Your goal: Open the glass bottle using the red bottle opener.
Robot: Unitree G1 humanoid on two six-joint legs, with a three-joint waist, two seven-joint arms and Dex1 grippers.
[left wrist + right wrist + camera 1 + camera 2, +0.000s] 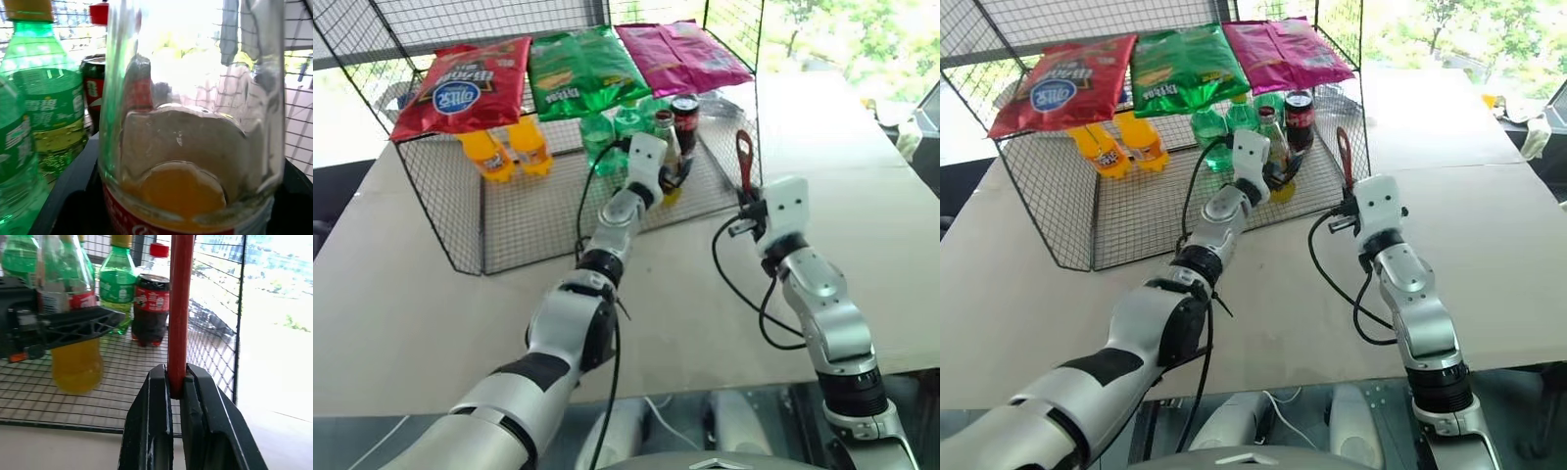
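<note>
The glass bottle [666, 137] stands upright inside the wire shelf, slim and clear, with yellow-orange drink low in it and a red-and-white label. My left gripper [673, 176] is shut on its middle; one black finger [73, 323] lies across the label. The bottle's neck rises above the gripper. To the right, just outside the shelf's front corner, my right gripper [750, 208] is shut on the lower end of the red bottle opener [743, 162]. The opener stands upright, its ring head on top. A gap separates the opener from the bottle.
The wire shelf [538, 215] sits on a pale table [431, 323]. Red, green and pink snack bags [582, 69] lie on its top. Inside stand two orange plastic bottles [509, 149], green bottles [607, 132] and a cola can [685, 117] close behind the glass bottle.
</note>
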